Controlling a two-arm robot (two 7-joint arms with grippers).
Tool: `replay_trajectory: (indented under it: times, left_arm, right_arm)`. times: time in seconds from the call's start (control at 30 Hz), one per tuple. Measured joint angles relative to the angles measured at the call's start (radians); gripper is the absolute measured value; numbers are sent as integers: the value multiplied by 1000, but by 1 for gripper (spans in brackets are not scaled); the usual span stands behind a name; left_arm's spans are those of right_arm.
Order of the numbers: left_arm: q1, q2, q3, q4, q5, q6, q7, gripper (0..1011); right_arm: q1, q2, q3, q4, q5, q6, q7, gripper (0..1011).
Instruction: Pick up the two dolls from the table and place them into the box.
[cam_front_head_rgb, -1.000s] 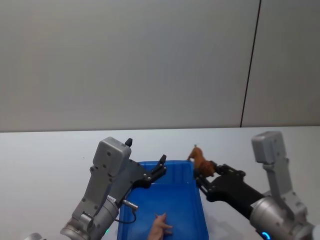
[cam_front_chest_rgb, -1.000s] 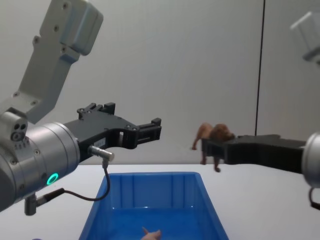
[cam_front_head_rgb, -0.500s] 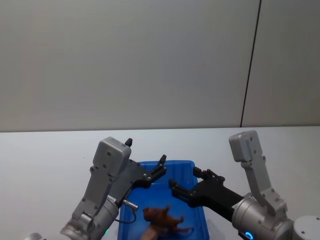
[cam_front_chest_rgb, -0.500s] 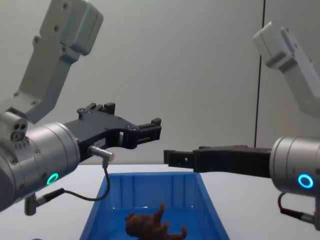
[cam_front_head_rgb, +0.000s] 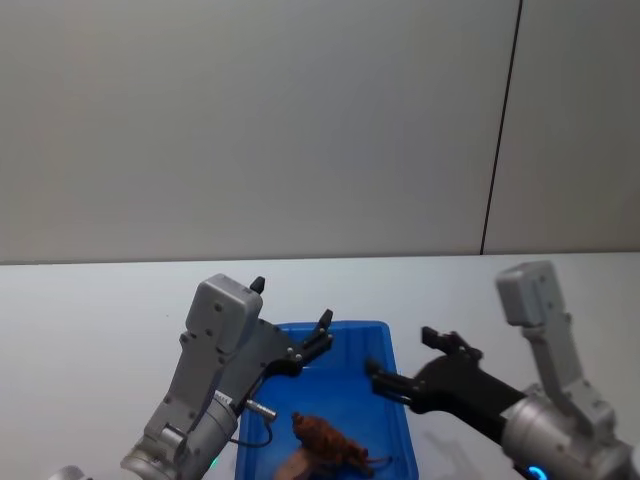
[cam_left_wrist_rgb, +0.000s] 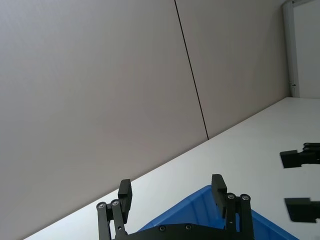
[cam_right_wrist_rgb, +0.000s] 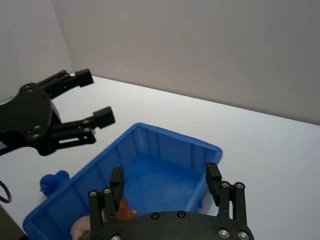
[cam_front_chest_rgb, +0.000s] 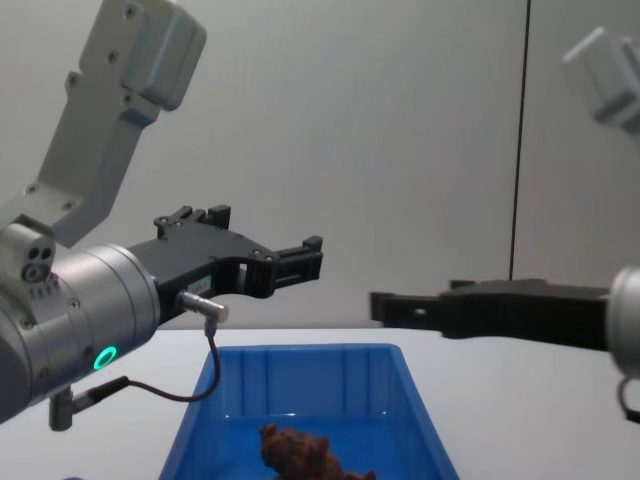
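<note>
A: Progress?
B: Both dolls lie in the box (cam_front_head_rgb: 340, 326). The reddish-brown doll (cam_front_head_rgb: 326, 440) is on its floor at the near end, the pink doll (cam_front_head_rgb: 294, 466) touching or just beside it. By my reading, no doll is left on the table (cam_front_head_rgb: 100, 310); the task looks done.
A: Arms?
B: The right gripper (cam_front_head_rgb: 402, 355) hovers over the box's right rim, fingers apart, holding nothing. The left gripper (cam_front_head_rgb: 322, 335) hangs level above the far left end, fingers also apart, empty.
</note>
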Motion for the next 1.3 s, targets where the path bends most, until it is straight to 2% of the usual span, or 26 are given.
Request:
replay_trajectory:
  times: [0.37,0.7,1.0,1.3]
  left_arm:
    - [0,0,0,0,0,0,0,1003]
    - [11,10,-3,-13,4,7,9,1003]
    - [77,63,-15,-83,-4,38,78,1003]
    - [184,148,-30,-175,-45,77,176,1003]
  right_arm:
    - [-56,74,43,-29,30,-34,-17,1001]
    - [-82,105,61,-41,43,-50,-26,1001]
    - [-92,118,69,-46,48,-56,-29,1001]
    - [-97,124,72,-48,50,-59,-31,1001]
